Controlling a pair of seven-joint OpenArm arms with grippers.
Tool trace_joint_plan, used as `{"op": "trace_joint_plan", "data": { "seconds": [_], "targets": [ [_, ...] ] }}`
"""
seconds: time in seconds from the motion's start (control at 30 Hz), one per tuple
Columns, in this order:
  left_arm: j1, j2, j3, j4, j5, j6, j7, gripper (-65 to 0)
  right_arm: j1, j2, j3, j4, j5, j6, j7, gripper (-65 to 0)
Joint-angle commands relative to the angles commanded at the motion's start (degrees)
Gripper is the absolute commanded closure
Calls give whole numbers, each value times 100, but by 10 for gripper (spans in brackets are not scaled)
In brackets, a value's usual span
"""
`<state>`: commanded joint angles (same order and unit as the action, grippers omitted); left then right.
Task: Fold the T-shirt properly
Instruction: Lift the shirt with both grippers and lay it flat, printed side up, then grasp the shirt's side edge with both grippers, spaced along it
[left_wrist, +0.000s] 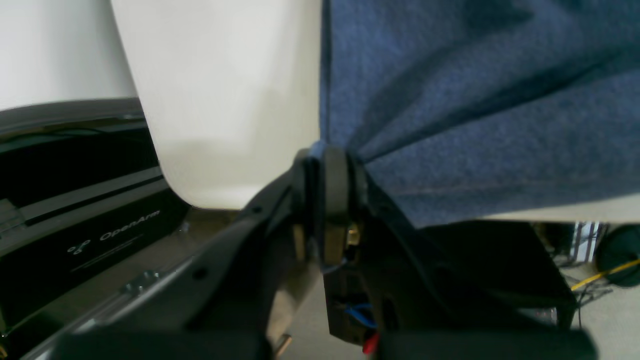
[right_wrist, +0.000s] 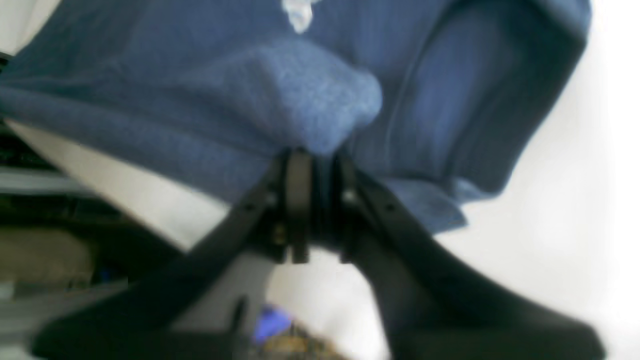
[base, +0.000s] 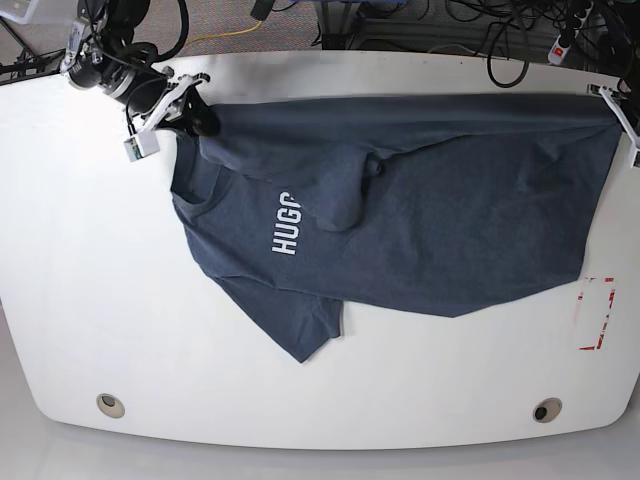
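Both hands are on the cloth right now! Left gripper (left_wrist: 327, 160) first: fingertips closed up tight, a pinch of the T-shirt (base: 420, 230) caught between them, out at the shirt's hem corner on the far side from the collar end. Over to the right gripper (right_wrist: 317, 165), and it's closed down too, with a fold of fabric nipped between its fingertips, up at the shirt's collar end. And look at the edge between them: pulled nearly straight, running from one gripper to the other!

The T-shirt itself, dark blue, is spread across the white table (base: 120, 300), its body flat beyond that taut edge. A loose flap of cloth droops over the body near the white lettering (base: 287, 223), where "HUG" reads clearly and the rest slips under the fold. One sleeve (base: 300, 325) sticks out from the shirt on the side away from the stretched edge, ending in a pointed corner.

Around the shirt now: a red dashed marking (base: 596, 313) sits on the table just beside its hem end, and two round metal fittings (base: 110, 405) are set into the tabletop well apart from the shirt, beyond the sleeve side.
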<state>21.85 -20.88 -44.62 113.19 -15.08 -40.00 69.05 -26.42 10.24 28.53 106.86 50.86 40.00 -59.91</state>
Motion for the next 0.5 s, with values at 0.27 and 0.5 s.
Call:
{"op": "trace_joint_plan", "data": {
  "seconds": [0.27,0.5],
  "targets": [
    [62,-9,123,-123,9,0,0,-382,-185,308,114,44,949,0,26,-560],
    [-273,18,97,-123,-9,0,0,-396,844,413,607,-782,932,-22,0,-560]
  ]
}}
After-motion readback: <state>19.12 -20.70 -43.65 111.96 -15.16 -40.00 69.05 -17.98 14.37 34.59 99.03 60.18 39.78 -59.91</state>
